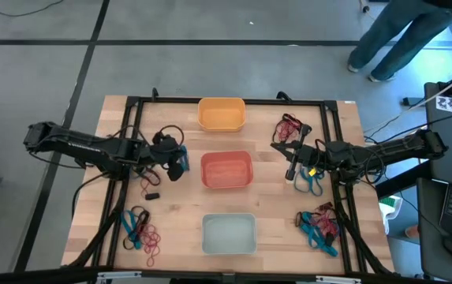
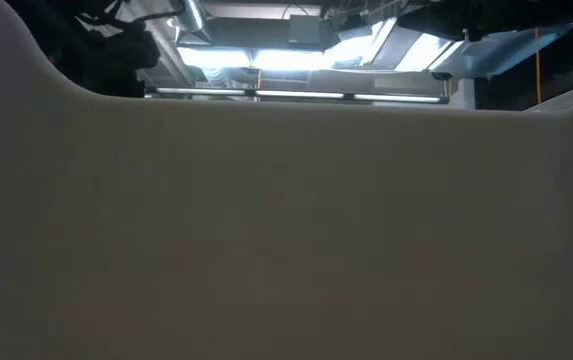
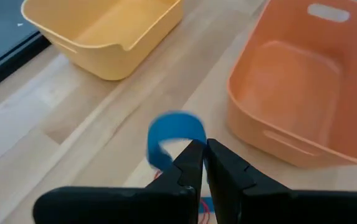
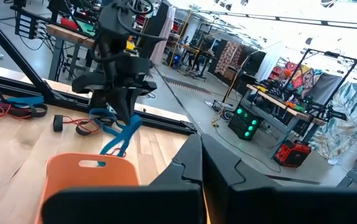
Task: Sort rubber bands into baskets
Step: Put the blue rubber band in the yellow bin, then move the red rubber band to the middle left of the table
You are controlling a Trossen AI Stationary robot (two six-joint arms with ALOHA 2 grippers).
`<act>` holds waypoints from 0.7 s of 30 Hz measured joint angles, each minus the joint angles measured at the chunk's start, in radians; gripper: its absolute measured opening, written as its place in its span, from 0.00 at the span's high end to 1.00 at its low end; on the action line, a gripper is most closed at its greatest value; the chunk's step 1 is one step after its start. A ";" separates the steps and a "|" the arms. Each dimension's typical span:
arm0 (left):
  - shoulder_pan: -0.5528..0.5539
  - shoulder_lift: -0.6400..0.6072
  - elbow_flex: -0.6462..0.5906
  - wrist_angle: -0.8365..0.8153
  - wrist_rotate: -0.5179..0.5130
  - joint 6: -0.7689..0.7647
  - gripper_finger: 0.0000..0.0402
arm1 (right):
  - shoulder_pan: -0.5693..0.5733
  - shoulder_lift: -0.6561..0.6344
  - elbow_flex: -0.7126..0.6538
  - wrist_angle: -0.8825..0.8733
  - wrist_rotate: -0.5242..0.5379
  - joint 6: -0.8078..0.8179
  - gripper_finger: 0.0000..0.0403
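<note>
**Left fingers pinch a blue band beside the red-orange basket**

The left gripper (image 1: pixel 180 162) hangs over the wooden worktop (image 1: pixel 99 197), just to the left of the red-orange basket (image 1: pixel 226 170) in the high view. Its fingers (image 3: pixel 190 165) are nearly together and pinch a blue rubber band (image 3: pixel 175 127), whose loop stands up in front of the fingertips. In the right wrist view the same band (image 4: pixel 121 138) dangles below the left gripper (image 4: pixel 123 111), beyond the basket's far rim.

The right gripper (image 1: pixel 290 166) is on the other side of the red-orange basket, raised and pointing toward it, with its fingers (image 4: pixel 194 158) pressed fully together and nothing visible between them.

Three baskets stand in a line down the middle of the worktop: the yellow-orange basket (image 1: pixel 222 113) at the far edge, the red-orange one in the centre, and the pale whitish-green basket (image 1: pixel 229 234) nearest the front. All three look bare inside. In the low view the pale basket's wall (image 2: pixel 286 230) fills almost the whole picture.

Loose rubber bands lie in heaps: blue and red ones at the front left (image 1: pixel 140 229), red and dark ones at the far right (image 1: pixel 290 126), blue ones under the right arm (image 1: pixel 311 181), and a blue, red and black tangle at the front right (image 1: pixel 320 225). A few dark bands (image 1: pixel 148 181) lie near the left gripper.

A person's legs (image 1: pixel 399 35) show on the floor beyond the worktop.
</note>
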 joint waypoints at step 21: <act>0.090 -0.006 0.029 0.009 0.153 0.072 0.58 | 0.000 0.000 0.000 -0.001 0.000 0.000 1.00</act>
